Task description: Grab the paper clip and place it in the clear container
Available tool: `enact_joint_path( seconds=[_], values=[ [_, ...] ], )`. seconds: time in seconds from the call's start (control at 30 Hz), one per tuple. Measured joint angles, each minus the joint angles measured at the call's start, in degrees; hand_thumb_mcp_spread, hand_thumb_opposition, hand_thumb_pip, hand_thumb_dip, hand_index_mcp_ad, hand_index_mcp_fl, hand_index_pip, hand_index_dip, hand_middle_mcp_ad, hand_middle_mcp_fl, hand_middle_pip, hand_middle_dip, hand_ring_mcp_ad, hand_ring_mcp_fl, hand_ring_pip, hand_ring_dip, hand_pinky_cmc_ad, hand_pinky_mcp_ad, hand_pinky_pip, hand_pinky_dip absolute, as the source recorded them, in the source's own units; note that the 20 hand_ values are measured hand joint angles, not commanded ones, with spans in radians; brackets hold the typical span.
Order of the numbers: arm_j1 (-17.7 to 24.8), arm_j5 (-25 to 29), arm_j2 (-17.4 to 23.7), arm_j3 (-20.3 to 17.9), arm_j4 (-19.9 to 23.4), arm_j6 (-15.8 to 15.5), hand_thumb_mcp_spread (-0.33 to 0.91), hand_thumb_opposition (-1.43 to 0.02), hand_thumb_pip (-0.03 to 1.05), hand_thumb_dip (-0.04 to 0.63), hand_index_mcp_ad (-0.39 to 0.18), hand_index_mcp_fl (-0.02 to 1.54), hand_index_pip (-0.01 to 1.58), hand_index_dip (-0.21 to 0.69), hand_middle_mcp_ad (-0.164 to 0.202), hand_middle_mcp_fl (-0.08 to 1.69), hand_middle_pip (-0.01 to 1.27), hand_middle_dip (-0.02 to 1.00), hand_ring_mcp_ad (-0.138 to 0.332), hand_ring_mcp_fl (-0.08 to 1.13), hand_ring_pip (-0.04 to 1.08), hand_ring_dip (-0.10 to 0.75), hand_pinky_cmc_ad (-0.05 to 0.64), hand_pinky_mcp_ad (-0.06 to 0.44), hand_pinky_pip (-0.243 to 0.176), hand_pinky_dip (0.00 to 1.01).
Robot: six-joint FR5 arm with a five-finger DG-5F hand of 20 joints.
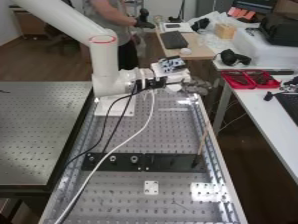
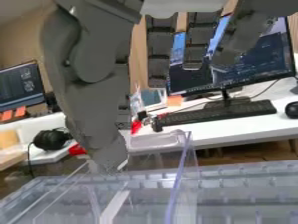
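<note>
Robot hand (image 1: 197,87) near clear, straight-edged container (image 2: 177,180)

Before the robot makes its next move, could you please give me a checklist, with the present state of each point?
1. Clear container located: ok, its transparent plastic is in the wrist view.
2. Hand close to the container: ok.
3. Paper clip's position known: cannot tell.
4. Paper clip already inside the container: cannot tell.
5. Wooden stick apart from the hand: ok.
6. White cable slack enough for the next move: cannot tell.
</note>
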Motion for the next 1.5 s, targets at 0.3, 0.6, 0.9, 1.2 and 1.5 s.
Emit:
enact_joint_path(
  seconds=[0.3,0.6,0.9,1.2,1.5],
  values=[
    [-0.9,-0.9,-0.9,1.7,-4.1,-0.2,0.51,-0.87,0.48,0.279,-0.209,0.36,0.92,0.169,0.024,0.17,0.13,0.19,0.136,0.03,0.11,0.058,0.325,0.185,-0.012,0.18],
    [-2.5,-1.3,2.6,0.3,-2.9,2.8,0.5,-0.85,0.48,0.279,-0.209,0.3,0.88,0.169,0.024,0.15,0.13,0.19,0.136,0.02,0.11,0.058,0.325,0.185,-0.014,0.18],
    [-7.0,-1.6,12.8,-4.6,-2.1,5.2,0.49,-0.83,0.48,0.279,-0.201,0.32,0.79,0.169,0.024,0.15,0.13,0.19,0.136,0.02,0.11,0.058,0.325,0.199,-0.028,0.18],
    [-9.8,4.8,20.4,-8.0,-5.8,5.0,0.47,-0.82,0.44,0.279,-0.19,0.4,0.54,0.204,0.024,0.15,0.13,0.19,0.136,0.02,0.11,0.058,0.325,0.213,-0.028,0.18],
    [-10.8,7.5,23.7,-9.1,-8.2,2.6,0.48,-0.82,0.42,0.279,-0.19,0.43,0.47,0.253,0.024,0.15,0.13,0.19,0.136,0.02,0.11,0.058,0.325,0.227,-0.04,0.18]
  ],
)
